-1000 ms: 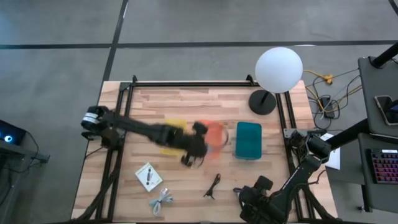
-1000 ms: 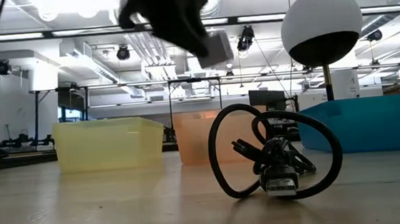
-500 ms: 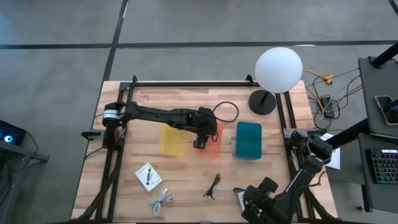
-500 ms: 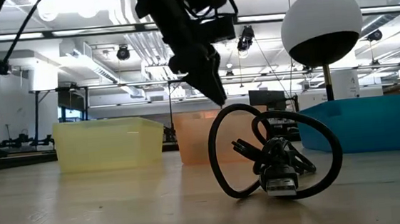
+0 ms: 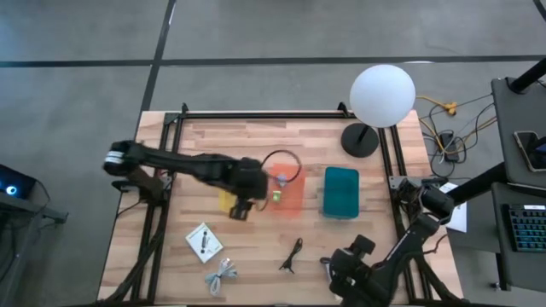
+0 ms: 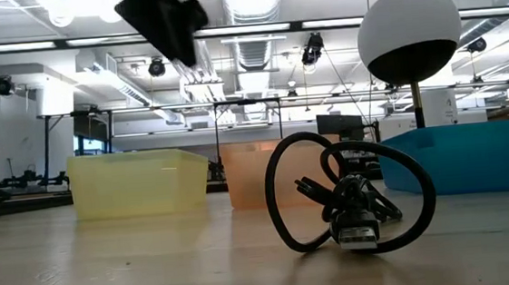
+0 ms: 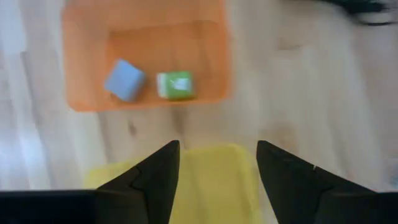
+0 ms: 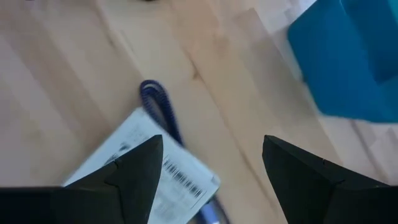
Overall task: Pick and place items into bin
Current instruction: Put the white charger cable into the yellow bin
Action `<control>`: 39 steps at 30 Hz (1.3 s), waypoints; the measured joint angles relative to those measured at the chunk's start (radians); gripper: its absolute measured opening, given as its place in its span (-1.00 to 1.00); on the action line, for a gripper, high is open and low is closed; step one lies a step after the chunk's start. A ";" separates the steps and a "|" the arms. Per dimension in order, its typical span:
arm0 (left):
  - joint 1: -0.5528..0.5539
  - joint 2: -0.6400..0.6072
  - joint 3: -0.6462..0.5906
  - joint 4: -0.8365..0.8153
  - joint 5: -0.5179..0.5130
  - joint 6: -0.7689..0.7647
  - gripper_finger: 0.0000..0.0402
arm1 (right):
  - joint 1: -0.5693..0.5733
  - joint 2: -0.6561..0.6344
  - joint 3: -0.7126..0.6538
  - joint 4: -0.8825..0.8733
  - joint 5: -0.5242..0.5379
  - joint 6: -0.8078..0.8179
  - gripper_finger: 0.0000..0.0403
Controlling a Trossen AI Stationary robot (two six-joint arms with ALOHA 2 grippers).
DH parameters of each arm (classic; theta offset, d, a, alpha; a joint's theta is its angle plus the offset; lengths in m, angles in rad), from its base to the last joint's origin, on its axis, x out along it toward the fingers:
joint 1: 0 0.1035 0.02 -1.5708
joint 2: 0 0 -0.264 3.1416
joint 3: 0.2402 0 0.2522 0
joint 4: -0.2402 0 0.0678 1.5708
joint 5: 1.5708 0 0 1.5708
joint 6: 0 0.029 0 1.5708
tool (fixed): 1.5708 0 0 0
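Beside the orange bin (image 5: 290, 192), which holds a blue cube (image 7: 124, 80) and a green cube (image 7: 175, 85), the left gripper (image 5: 240, 207) is held empty, fingers apart, over the yellow bin (image 7: 211, 177), while the right gripper (image 5: 341, 275), also spread, is parked well away above a white card (image 8: 146, 168).

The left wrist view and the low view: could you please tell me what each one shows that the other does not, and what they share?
Only the left wrist view looks down into the orange bin, showing a blue cube and a green cube inside, with the left tool open and empty above the yellow bin.

Only the low view shows the whole black cord loop close to the camera, the white globe lamp, the teal bin, and the room behind.

Both show the orange and yellow bins side by side on the wooden table.
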 joint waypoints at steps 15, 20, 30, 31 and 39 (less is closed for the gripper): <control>-0.378 -0.226 -0.307 0.000 0.114 -0.819 -0.08 | -0.085 0.000 -0.012 0.087 -0.008 -0.220 0.29; -0.548 -0.211 -0.317 0.022 0.099 -1.292 -0.08 | -0.109 0.000 -0.013 0.093 -0.020 -0.218 0.29; -0.737 -0.061 -0.333 0.209 0.024 -1.842 -0.08 | -0.177 0.000 -0.013 0.112 -0.059 -0.263 0.29; -0.737 -0.035 -0.327 0.217 0.023 -1.856 -0.08 | -0.185 0.000 -0.013 0.112 -0.075 -0.277 0.29; -0.735 0.147 -0.268 0.252 0.023 -1.869 -0.08 | -0.197 0.000 -0.014 0.098 -0.112 -0.332 0.28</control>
